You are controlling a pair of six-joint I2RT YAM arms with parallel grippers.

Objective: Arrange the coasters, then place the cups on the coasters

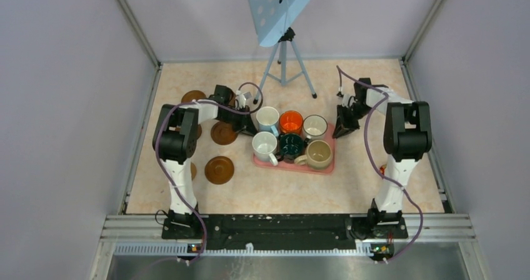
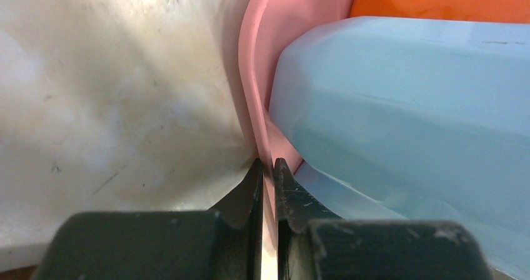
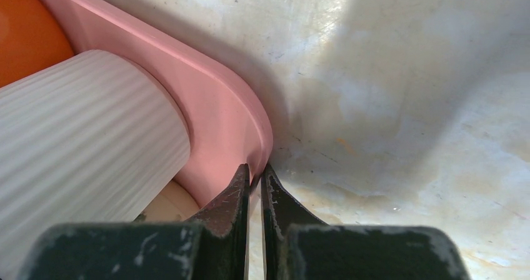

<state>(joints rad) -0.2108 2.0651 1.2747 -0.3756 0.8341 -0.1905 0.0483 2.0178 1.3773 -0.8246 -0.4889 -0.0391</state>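
The pink tray (image 1: 289, 166) sits mid-frame on the tabletop (image 1: 281, 195). Its long axis runs left to right, dipping slightly toward the right. It holds all 6 cups, upright with mouths up, in 2 rows of 3. The upper row is a light blue cup (image 1: 267, 119) with a white inside, an orange cup (image 1: 291, 122) and a ribbed white cup (image 1: 314, 126). The lower row is a white cup (image 1: 264, 145), a dark green cup (image 1: 291, 145) and a beige cup (image 1: 319, 154). The beige cup's handle points left. The white cup's handle seems to point toward the bottom of the frame, though it is small in that view.

The left jaws are pinching the tray's rim at its upper left corner, just beside the light blue cup. The right jaws are pinching the rim at the upper right corner, near the ribbed white cup.

The brown coasters (image 1: 219, 169) lie flat on the tabletop at the left of the frame, apart from the tray. Only 1 of them shows whole, and at least 4 more peek out from under the left arm (image 1: 178, 139).
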